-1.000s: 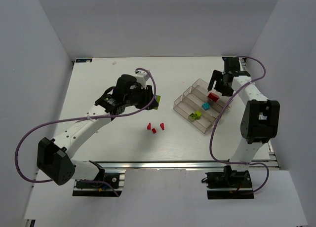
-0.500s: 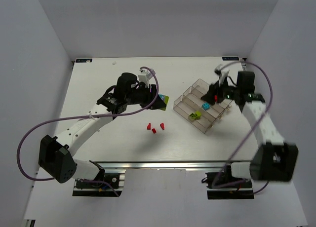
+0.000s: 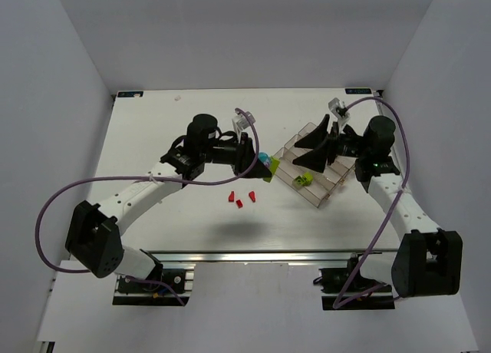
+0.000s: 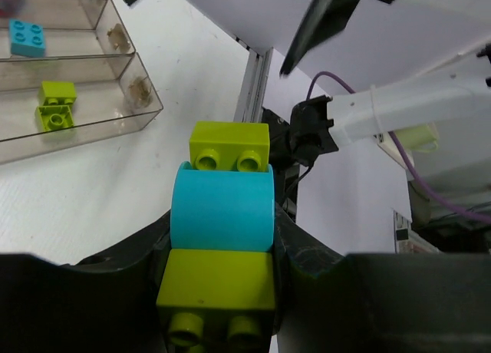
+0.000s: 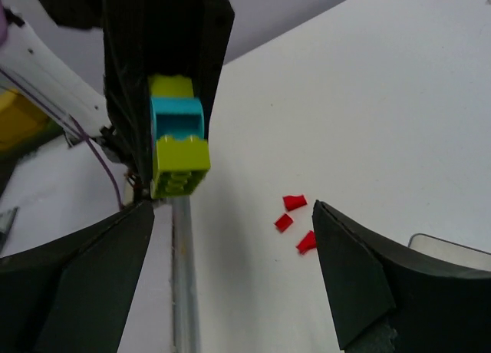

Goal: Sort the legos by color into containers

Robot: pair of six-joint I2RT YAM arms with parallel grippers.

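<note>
Tray (image 3: 288,167): your right gripper (image 3: 314,148) hangs over it, fingers spread wide. Left gripper (image 3: 252,157), just left of the tray, pinches a green-cyan-green stack (image 4: 222,215). Three red bricks (image 3: 240,197) lie off the tray's near-left corner. Only the left wrist view shows the cyan brick (image 4: 26,37) in the tray, one compartment from the green bricks (image 4: 57,105).

Robot lab, white-walled booth (image 3: 253,31), table-mounted arms (image 3: 130,199)

The tray (image 3: 285,160) stands on the counter (image 3: 153,123). Just left of it, apparently clear of its wall, a stack of three legos (image 3: 265,167) sits between the left fingers (image 4: 303,257). Three loose legos (image 3: 240,198) lie on the counter to the tray's near left. In its near end compartment lie two legos (image 4: 55,106), in the next behind one lego (image 4: 27,37).
</note>
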